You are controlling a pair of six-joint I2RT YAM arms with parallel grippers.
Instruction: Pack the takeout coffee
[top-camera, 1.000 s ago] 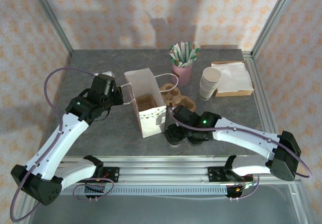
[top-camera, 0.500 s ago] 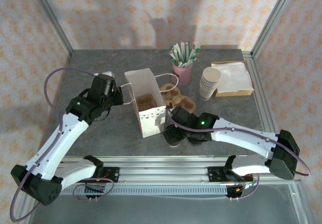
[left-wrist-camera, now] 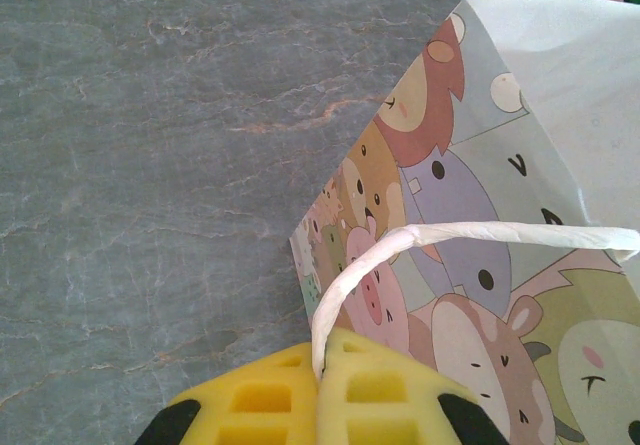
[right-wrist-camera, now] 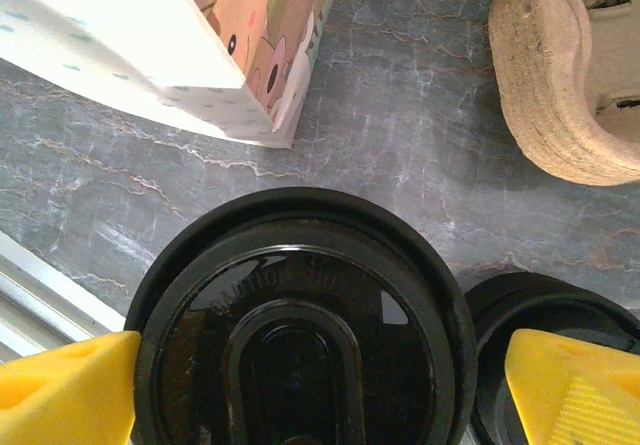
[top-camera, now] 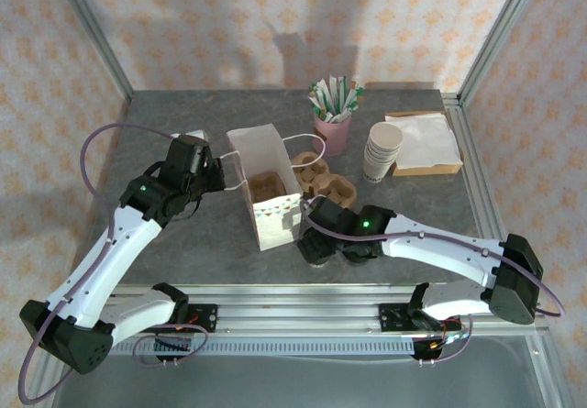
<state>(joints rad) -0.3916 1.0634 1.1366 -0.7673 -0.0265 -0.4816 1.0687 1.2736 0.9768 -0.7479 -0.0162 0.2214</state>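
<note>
The takeout coffee (right-wrist-camera: 300,335) shows from above as a wide black lid, directly under my right gripper (right-wrist-camera: 320,395). That gripper is open, one yellow pad (right-wrist-camera: 70,395) at the lid's left rim and the other pad (right-wrist-camera: 575,385) a little clear of its right rim. In the top view my right gripper (top-camera: 316,241) hangs just right of the paper bag (top-camera: 266,197). My left gripper (left-wrist-camera: 322,375) is shut on the bag's white handle (left-wrist-camera: 450,233), holding it on the bag's left side (top-camera: 213,171). The cartoon-printed bag (left-wrist-camera: 480,165) stands open.
A second, lower black lid (right-wrist-camera: 530,305) lies right beside the coffee. A pulp cup carrier (top-camera: 323,181) sits behind it, next to the bag. Further back stand a pink cup of sticks (top-camera: 332,131), a stack of cream cups (top-camera: 382,151) and a napkin box (top-camera: 424,142).
My right gripper has stayed in place over the black lid, and its jaws stand a bit wider. The left arm and the bag have not moved.
</note>
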